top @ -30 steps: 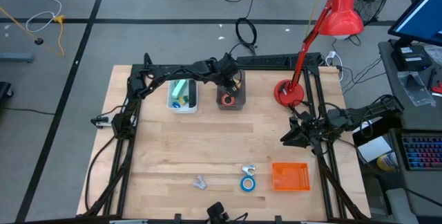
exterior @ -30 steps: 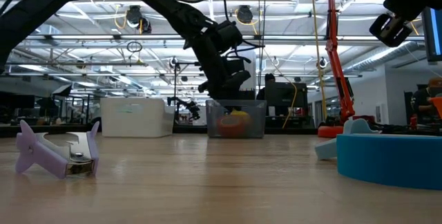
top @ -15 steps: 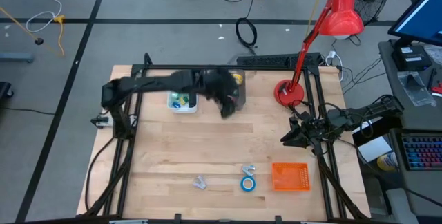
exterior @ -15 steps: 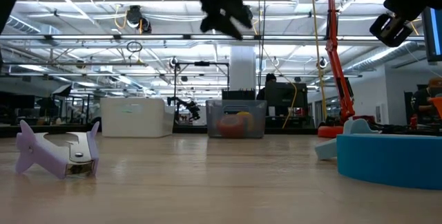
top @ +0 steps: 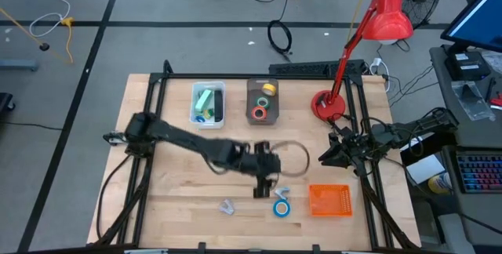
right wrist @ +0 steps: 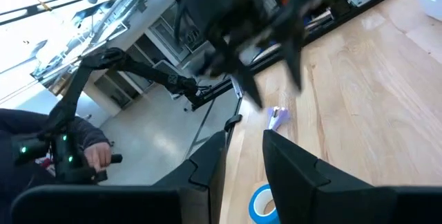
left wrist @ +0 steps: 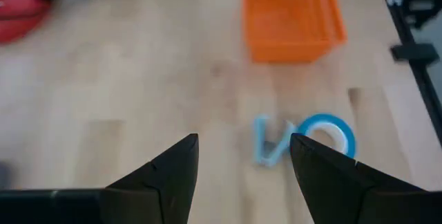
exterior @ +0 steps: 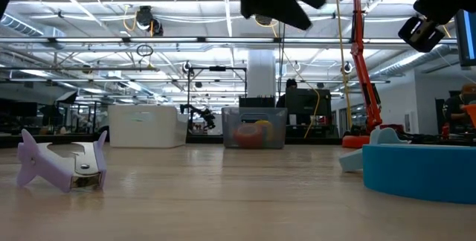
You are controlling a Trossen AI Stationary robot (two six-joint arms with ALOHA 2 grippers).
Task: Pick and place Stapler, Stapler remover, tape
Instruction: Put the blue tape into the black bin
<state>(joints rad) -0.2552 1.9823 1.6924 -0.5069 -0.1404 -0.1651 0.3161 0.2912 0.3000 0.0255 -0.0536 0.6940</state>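
Left wrist view: fingers (left wrist: pixel 171 175) apart (empty)

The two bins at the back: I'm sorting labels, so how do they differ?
The white bin is pale and holds green items; the dark bin is see-through grey and holds yellow and orange-red tape rolls. The white bin sits nearer the left arm's base. Both are small, open-topped and stand side by side.

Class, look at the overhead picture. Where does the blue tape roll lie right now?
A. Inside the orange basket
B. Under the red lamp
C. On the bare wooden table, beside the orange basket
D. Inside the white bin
C. The blue tape roll lies flat on the wooden table near its front edge, just to the side of the orange basket and not in it, with the left gripper above, jaws open.
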